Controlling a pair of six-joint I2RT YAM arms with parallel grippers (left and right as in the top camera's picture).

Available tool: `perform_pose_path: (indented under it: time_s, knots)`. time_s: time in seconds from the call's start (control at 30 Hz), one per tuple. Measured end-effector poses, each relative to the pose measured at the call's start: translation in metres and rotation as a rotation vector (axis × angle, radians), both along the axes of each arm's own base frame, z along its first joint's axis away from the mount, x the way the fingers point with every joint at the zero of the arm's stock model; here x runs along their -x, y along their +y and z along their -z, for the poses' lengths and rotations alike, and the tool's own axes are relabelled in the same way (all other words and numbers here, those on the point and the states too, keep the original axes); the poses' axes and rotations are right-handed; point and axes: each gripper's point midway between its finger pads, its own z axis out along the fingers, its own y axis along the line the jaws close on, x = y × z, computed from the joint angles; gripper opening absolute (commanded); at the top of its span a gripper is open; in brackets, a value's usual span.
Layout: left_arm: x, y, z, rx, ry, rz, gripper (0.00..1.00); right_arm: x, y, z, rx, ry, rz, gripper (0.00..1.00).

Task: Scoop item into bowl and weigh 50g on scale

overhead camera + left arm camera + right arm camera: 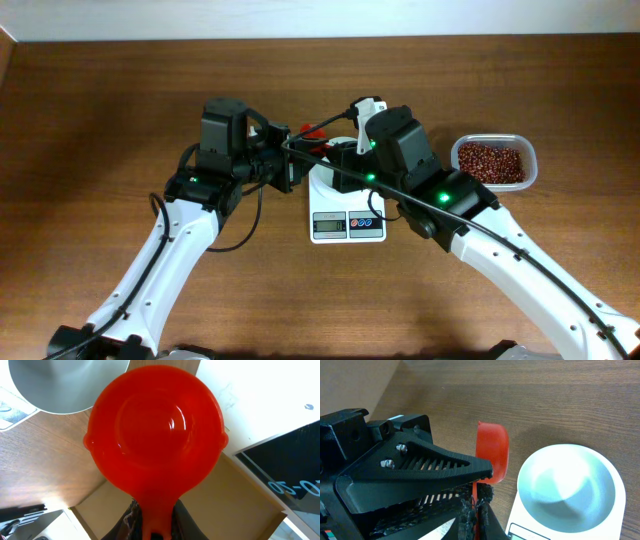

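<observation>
An orange-red plastic scoop [156, 430], empty, hangs beside the white bowl [570, 490]. Both grippers hold its handle. My left gripper [155, 510] is shut on the handle just under the scoop's cup. My right gripper [480, 497] is shut on the handle lower down. In the overhead view the two grippers meet at the scoop [312, 128], over the back of the scale [347, 225]. The bowl is empty and stands on the scale, mostly hidden under the right arm from overhead. The beans [490, 160] lie in a clear tub at the right.
The clear tub's rim [530, 150] is close to the right arm's forearm. A black cable [330, 160] crosses above the scale between the arms. The left gripper's body [420, 465] fills the left of the right wrist view.
</observation>
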Motion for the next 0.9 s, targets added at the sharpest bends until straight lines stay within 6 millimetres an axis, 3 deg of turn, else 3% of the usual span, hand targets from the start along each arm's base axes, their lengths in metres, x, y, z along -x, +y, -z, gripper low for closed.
perform_pose_path:
  time_s: [0.07,0.13,0.17,0.2,0.3,0.4,0.5,0.57,0.6,0.63,0.7,0.8,0.87,0.9]
  knots:
    - [0.000,0.000,0.000,0.000,-0.001,0.000,0.34,0.000,0.000,0.000,0.002,-0.003,-0.002,0.04]
    - [0.000,0.000,0.000,-0.009,-0.019,0.009,0.66,0.000,0.000,0.000,0.004,-0.006,-0.005,0.04]
    - [0.000,0.000,0.000,-0.030,-0.057,0.030,0.87,0.000,0.000,-0.001,0.003,-0.008,-0.007,0.04]
    - [0.000,0.000,0.000,-0.059,-0.108,0.059,1.00,0.000,0.000,-0.001,0.004,-0.009,-0.007,0.04]
    - [-0.001,0.000,-0.001,-0.162,-0.303,0.160,0.99,0.003,-0.001,-0.001,0.026,0.000,-0.020,0.04]
    - [-0.003,-0.001,-0.004,-0.270,-0.526,0.265,0.99,0.003,-0.010,-0.022,0.055,0.012,-0.025,0.04]
    - [-0.005,0.002,-0.005,-0.348,-0.660,0.325,0.87,-0.002,-0.045,-0.038,0.095,0.059,0.027,0.04]
    - [-0.010,0.010,-0.005,-0.402,-0.734,0.347,0.69,-0.004,-0.075,-0.040,0.124,0.109,0.069,0.04]
    - [-0.012,0.013,-0.004,-0.424,-0.764,0.356,0.50,-0.003,-0.089,-0.036,0.142,0.140,0.084,0.04]
    - [-0.013,0.016,-0.004,-0.444,-0.790,0.367,0.42,-0.001,-0.102,-0.031,0.162,0.171,0.099,0.04]
    - [-0.011,0.018,0.000,-0.477,-0.817,0.397,0.00,0.004,-0.137,-0.017,0.224,0.240,0.127,0.04]
    - [-0.005,0.019,0.008,-0.517,-0.838,0.454,0.00,0.003,-0.177,-0.010,0.258,0.279,0.181,0.04]
    - [0.003,0.021,0.018,-0.544,-0.831,0.504,0.00,0.001,-0.224,-0.006,0.279,0.312,0.269,0.04]
    - [0.004,0.020,0.019,-0.551,-0.843,0.519,0.00,0.003,-0.234,-0.003,0.286,0.329,0.278,0.04]
